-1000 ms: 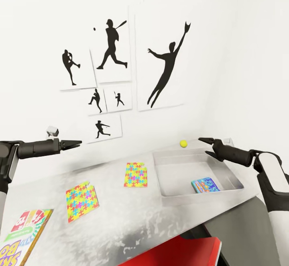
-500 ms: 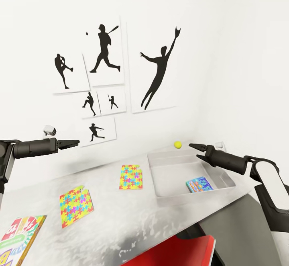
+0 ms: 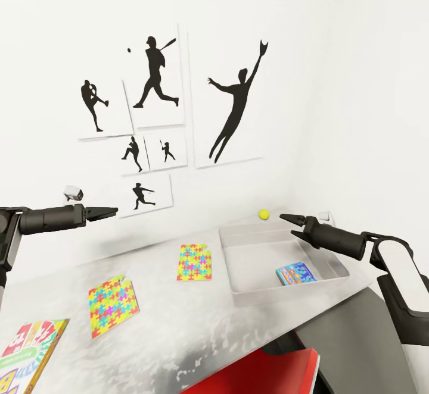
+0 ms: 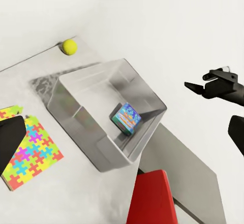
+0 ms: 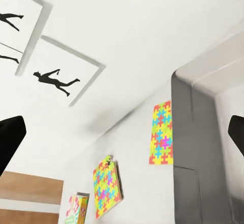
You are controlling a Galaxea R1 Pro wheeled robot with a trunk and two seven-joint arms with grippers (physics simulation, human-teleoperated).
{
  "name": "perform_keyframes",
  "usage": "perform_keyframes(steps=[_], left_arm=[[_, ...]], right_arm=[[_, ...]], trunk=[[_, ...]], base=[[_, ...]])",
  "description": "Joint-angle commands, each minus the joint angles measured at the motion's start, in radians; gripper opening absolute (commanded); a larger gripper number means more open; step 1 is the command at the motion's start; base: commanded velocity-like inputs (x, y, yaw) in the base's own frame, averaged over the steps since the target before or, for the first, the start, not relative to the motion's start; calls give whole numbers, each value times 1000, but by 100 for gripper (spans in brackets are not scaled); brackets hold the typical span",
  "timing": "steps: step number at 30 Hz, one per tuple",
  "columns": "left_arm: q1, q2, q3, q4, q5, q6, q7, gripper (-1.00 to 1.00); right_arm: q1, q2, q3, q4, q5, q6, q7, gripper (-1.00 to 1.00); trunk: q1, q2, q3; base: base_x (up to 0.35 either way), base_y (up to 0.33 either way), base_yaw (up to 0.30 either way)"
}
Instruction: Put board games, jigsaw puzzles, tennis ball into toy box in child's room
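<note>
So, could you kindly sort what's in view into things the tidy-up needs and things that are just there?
Needed:
toy box, holding the small blue board game
two jigsaw puzzles
tennis ball
multicolour board game at the table edge

Just there:
baseball silhouette posters
red object below the table

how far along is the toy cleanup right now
Done: one small blue board game lies inside the toy box. In hand: nothing; the right end effector is open above the box, and the left end effector hangs over the table. Left: both jigsaw puzzles, the tennis ball behind the box, and the game box at the table's near left.
</note>
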Motion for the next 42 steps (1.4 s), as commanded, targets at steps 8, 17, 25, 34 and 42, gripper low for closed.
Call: perform_keyframes(steps=[8,17,25,34,42], left_arm=[[-1,0,1,-1,-7,10,-7,100],[-1,3,0,-1,-8,9,-7,100],[-1,9,0,-1,-9,5,-7,100],[2,10,-1,-1,-9,4,-6,100],[25,56,0,1,-9,-1,-6,100]], right_arm=[[5,-1,-1,-5,-12,3,-9,100],[3,-2,0,-13,-10,3,4,100],[3,-2,-2,-14,-6,3,52,100],[27,-4,-5,-20,-6,3,85,100],[101,-12,-39,-53,-3,3,202,100]], trunk=[[1,-2,-2],[1,-2,2],[1,-2,14],[1,-2,28],[1,-2,40]], base=[[0,0,0],[-42,0,27],[-189,0,91],[-155,6,99],[-141,47,99]])
